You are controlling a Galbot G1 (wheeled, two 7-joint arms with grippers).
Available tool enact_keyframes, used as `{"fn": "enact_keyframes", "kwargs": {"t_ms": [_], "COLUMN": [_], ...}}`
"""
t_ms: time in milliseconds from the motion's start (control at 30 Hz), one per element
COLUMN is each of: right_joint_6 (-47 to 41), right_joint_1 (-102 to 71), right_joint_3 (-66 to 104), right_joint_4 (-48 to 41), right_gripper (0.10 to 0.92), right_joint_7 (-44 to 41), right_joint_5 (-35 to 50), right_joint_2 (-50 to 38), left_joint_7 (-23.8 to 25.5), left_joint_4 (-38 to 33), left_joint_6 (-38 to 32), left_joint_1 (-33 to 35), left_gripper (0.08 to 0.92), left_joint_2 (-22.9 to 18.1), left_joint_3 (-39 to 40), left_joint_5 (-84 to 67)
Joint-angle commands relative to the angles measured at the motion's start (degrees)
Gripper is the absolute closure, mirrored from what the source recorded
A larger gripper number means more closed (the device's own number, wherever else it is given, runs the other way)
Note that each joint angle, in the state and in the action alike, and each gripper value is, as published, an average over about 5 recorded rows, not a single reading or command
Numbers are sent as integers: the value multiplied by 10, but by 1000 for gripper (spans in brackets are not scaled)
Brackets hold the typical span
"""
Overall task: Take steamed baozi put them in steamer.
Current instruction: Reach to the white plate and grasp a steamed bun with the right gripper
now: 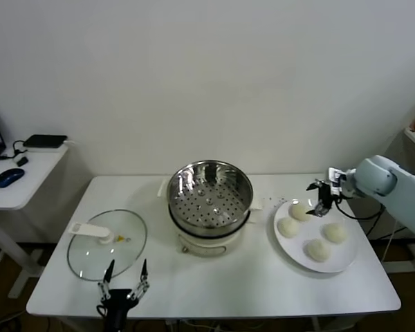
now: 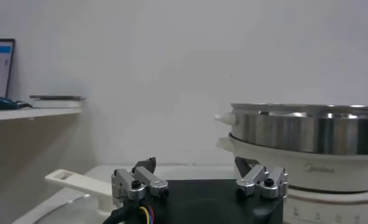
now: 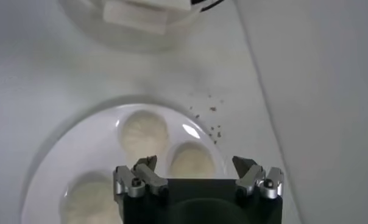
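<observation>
The steamer (image 1: pixel 209 197) stands open at the table's middle, its perforated tray bare. Several cream-white baozi lie on a white plate (image 1: pixel 347 254) to its right, one at the back (image 1: pixel 299 211) and one nearest the front (image 1: pixel 317 250). My right gripper (image 1: pixel 320 198) hangs open just over the back baozi, touching nothing. In the right wrist view the right gripper (image 3: pixel 195 163) stands with fingers spread above one baozi (image 3: pixel 192 159), another (image 3: pixel 143 133) beyond it. My left gripper (image 1: pixel 124 275) waits open at the table's front left; the left wrist view shows the left gripper (image 2: pixel 195 164) facing the wall, the steamer (image 2: pixel 306 131) off to the right.
A glass lid (image 1: pixel 107 243) with a white handle lies flat left of the steamer, right behind the left gripper. A side table (image 1: pixel 28 173) with a mouse stands far left. The wall runs close behind the table.
</observation>
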Motion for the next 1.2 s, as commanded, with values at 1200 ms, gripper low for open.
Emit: {"fn": "enact_keyframes", "kwargs": {"t_ms": [1200], "right_joint_6": [118], "right_joint_1": [-34], "right_joint_3": [-7], "right_joint_4": [-354], "right_gripper": [203], "right_joint_7": [-60], "right_joint_5": [-130], "right_joint_2": [231], "left_joint_7": [9], "left_joint_4": [36], "left_joint_6": [-9], "left_joint_1": [-6], "left_gripper": [177], "left_joint_2": [1], "left_joint_3": [-17], "left_joint_5": [19]}}
